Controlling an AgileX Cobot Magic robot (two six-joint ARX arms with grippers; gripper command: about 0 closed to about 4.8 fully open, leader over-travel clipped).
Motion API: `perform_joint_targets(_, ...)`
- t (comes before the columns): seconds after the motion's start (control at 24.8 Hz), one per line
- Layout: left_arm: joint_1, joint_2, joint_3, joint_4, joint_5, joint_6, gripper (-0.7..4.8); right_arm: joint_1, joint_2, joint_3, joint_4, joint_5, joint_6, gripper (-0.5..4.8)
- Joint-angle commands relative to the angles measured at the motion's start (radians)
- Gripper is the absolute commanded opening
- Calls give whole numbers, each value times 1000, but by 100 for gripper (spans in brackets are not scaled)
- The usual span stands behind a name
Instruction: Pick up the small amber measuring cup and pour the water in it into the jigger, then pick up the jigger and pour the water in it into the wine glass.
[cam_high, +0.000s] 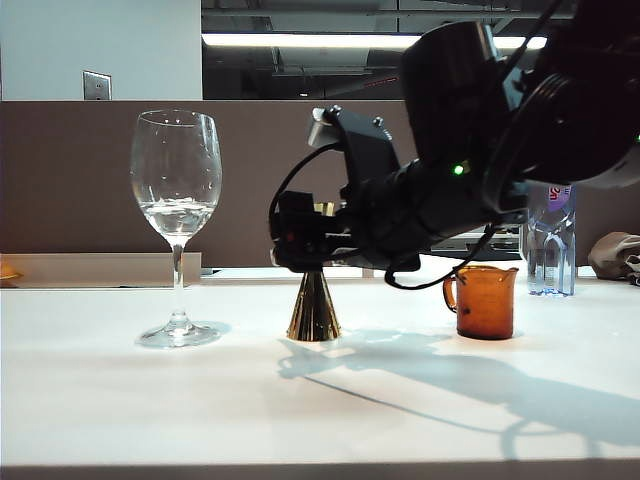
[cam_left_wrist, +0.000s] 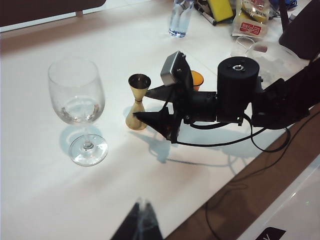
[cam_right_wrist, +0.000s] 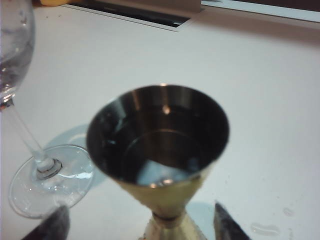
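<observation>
Centrally, the jigger (cam_high: 314, 310) stands upright on the white table (cam_high: 200, 400); it serves as the landmark for every item below.

Jigger: gold metal, hourglass form. The upper cup looks dark and reflective inside; whether it holds water cannot be told.

Wine glass (cam_high: 177, 225): upright, to the left of the jigger in the exterior view and apart from it. A small amount of clear water (cam_high: 178, 212) sits low in the bowl.

Small amber measuring cup (cam_high: 484, 301): upright, to the right of the jigger and well apart from it, handle turned toward the jigger. Its contents cannot be made out.

Clear plastic bottle (cam_high: 550, 240): behind the amber cup, farther from the jigger, partly hidden by the arm.

Right gripper (cam_right_wrist: 140, 225): level with the jigger's waist, its two dark fingers (cam_right_wrist: 50, 225) spread wide, one on each side of the waist, neither seen touching the metal.

Left gripper (cam_left_wrist: 140, 222): nearer the camera than the jigger, well clear of it; only blurred dark tips show, and they are together.
</observation>
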Motion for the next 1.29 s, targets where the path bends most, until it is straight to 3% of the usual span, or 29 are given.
perform_joint_targets(0.04, 0, 0, 2, 13, 0, 4, -2, -2, 21, 13, 27, 2, -2, 348)
perform_joint_targets(0.08, 0, 0, 2, 13, 1, 4, -2, -5, 30, 13, 28, 2, -2, 282)
perform_joint_targets(0.12, 0, 0, 2, 13, 1, 4, -2, -7, 33, 13, 28, 2, -2, 270)
perform_joint_targets(0.97, 0, 0, 2, 13, 0, 4, -2, -36, 69, 77, -16, -3, -1, 268)
perform_joint_targets(1.09, 0, 0, 2, 13, 0, 4, -2, -36, 69, 80, -16, -3, -1, 187)
perform_joint_targets(1.29, 0, 0, 2, 13, 1, 4, -2, -36, 69, 84, -16, -3, -1, 182)
